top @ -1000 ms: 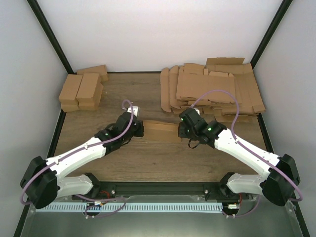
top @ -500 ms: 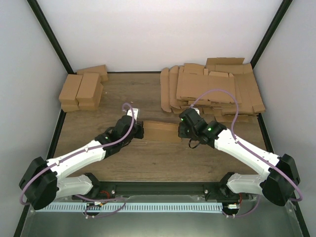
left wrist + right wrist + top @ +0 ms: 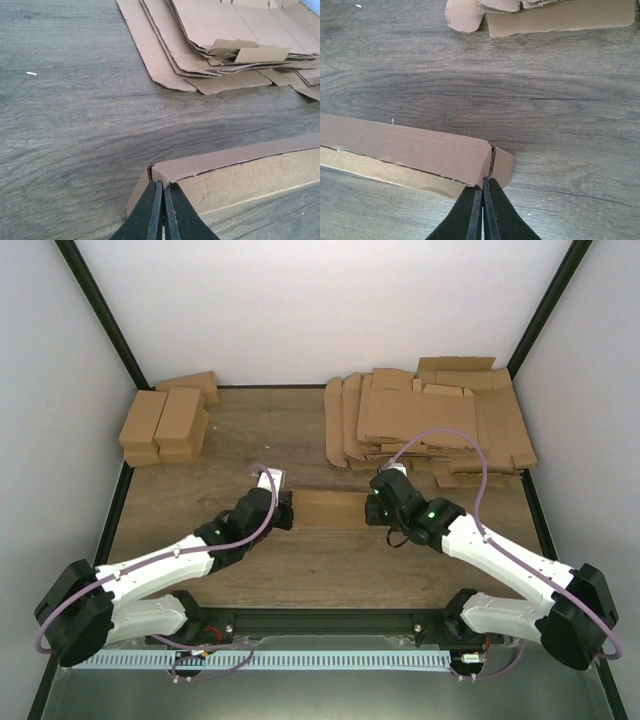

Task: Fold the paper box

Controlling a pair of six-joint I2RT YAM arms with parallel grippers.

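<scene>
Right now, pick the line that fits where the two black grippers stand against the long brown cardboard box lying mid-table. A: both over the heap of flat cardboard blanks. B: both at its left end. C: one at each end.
C: the left gripper, shut, meets the left end of the long brown cardboard box, and the right gripper, shut, meets its right end.

Flat blanks [image 3: 430,420]; finished boxes [image 3: 165,425]
</scene>
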